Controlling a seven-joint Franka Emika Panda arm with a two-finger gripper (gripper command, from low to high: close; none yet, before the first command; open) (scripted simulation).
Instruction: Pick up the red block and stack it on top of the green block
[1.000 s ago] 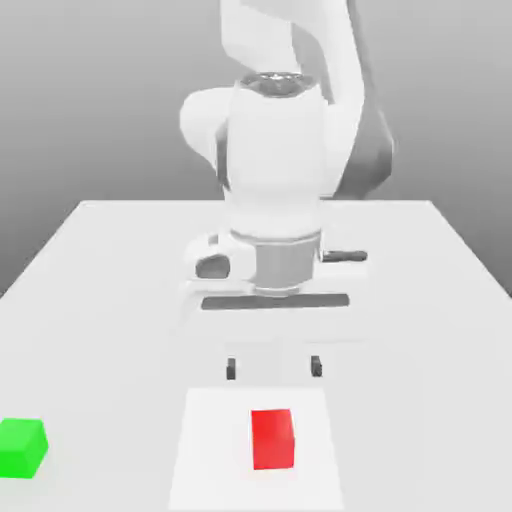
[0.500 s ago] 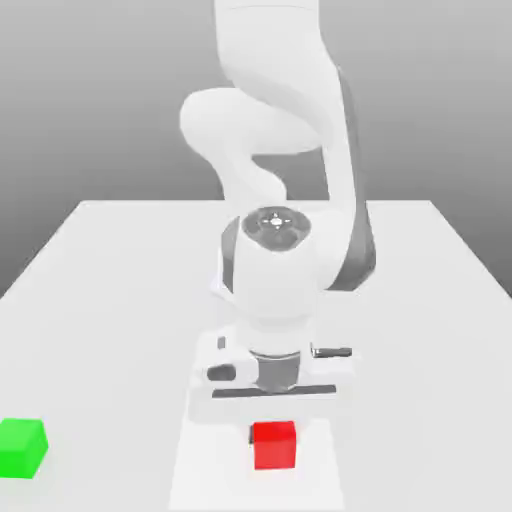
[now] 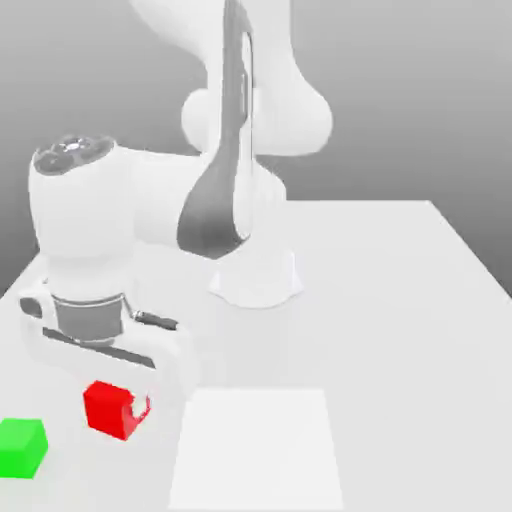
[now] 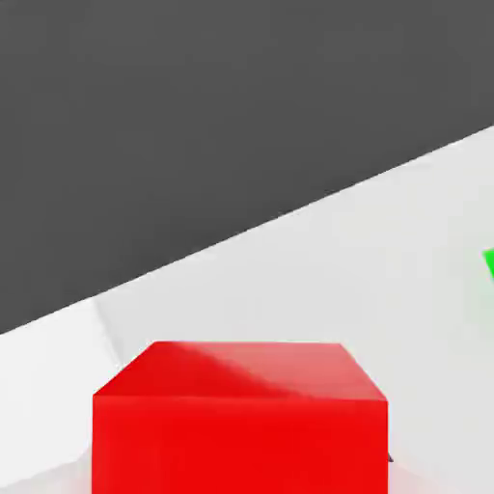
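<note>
The red block hangs a little above the white table, held under the hand with my gripper shut on it. It sits at the exterior view's lower left, tilted slightly. The green block rests on the table just to the exterior view's left of the red one and a bit lower in the picture, apart from it. In the hand view the red block looms close, and a sliver of the green block shows at the frame's edge.
A flat white square patch lies on the table to the exterior view's right of the red block. The arm's base stands at the table's middle back.
The gripper shut on the red block over the white patch, lifted it and swung it toward the exterior view's left, close to the green block. The green block stayed put.
</note>
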